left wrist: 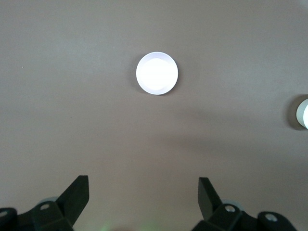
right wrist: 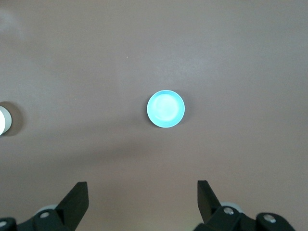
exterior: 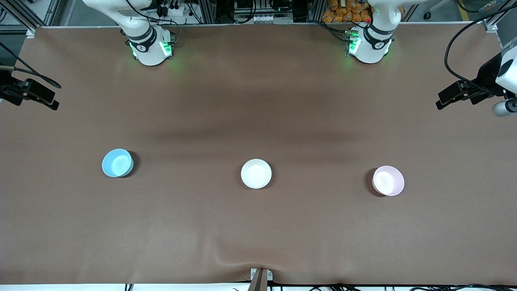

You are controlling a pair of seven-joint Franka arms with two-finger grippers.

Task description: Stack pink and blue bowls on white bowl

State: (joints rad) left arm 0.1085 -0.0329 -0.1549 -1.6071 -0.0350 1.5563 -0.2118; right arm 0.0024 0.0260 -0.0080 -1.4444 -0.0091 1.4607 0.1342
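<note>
Sitting on the brown table (exterior: 258, 101) in a row, well apart: blue bowl (exterior: 117, 163) toward the right arm's end, white bowl (exterior: 256, 173) in the middle, pink bowl (exterior: 388, 180) toward the left arm's end. Nothing lying between them or standing in the way.

Hanging high over the pink bowl (left wrist: 157, 73): left gripper (left wrist: 143, 190), fingers spread wide, holding nothing. Hanging high over the blue bowl (right wrist: 165, 109): right gripper (right wrist: 142, 192), fingers wide apart too, holding nothing.

Peeking in at the edge of each wrist view: the white bowl (left wrist: 302, 113) (right wrist: 4, 120). Showing all three bowls together: only the front view.
</note>
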